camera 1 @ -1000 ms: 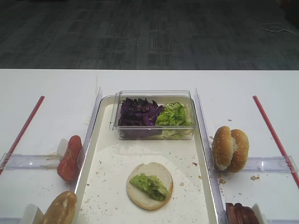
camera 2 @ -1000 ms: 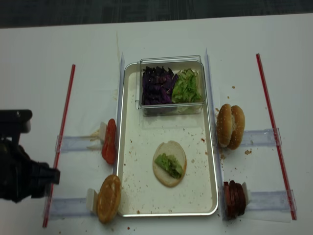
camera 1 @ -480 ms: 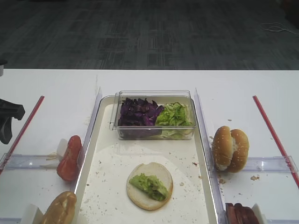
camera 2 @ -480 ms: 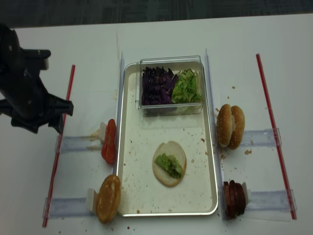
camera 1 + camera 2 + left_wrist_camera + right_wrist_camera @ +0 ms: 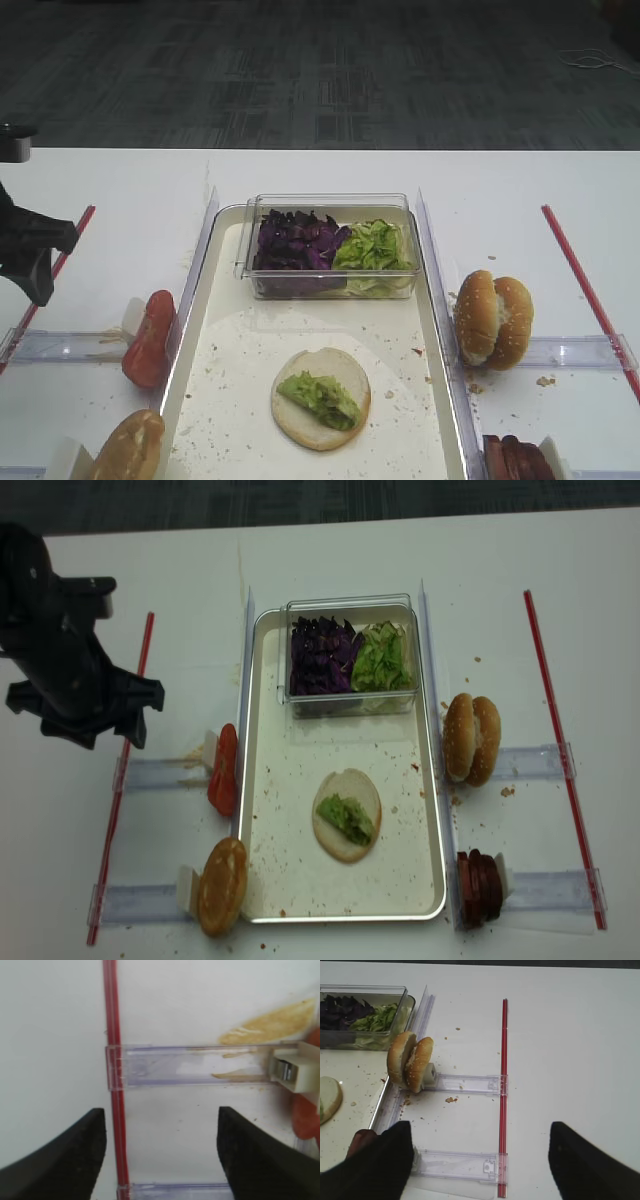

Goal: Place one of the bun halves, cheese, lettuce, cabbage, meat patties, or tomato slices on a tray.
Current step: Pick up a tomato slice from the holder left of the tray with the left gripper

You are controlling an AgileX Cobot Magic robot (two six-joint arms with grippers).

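Note:
A cream tray [image 5: 290, 770] [image 5: 230, 380] holds a bun half [image 5: 350, 785] [image 5: 340, 372] topped with lettuce [image 5: 345, 818] [image 5: 320, 397]. Tomato slices [image 5: 224, 770] [image 5: 148, 338] stand in a holder left of the tray, and their red edge [image 5: 306, 1120] shows in the left wrist view. My left gripper [image 5: 100, 730] [image 5: 35, 270] [image 5: 160, 1110] hovers open and empty over the red strip, left of the tomato. My right gripper [image 5: 480, 1127] is open and empty over bare table, right of the meat patties [image 5: 478, 885] [image 5: 362, 1140].
A clear tub at the tray's far end holds cabbage [image 5: 322, 655] and lettuce [image 5: 382, 658]. Two bun halves [image 5: 472, 738] [image 5: 410, 1061] stand right of the tray. Another bun half [image 5: 222, 885] stands at the front left. Clear rails [image 5: 190, 1065] and red strips [image 5: 555, 730] lie on both sides.
My left arm came in from the near left, swung away along the red strip, then shifted right toward the tomato holder. Its jaws stayed open. The food has not moved.

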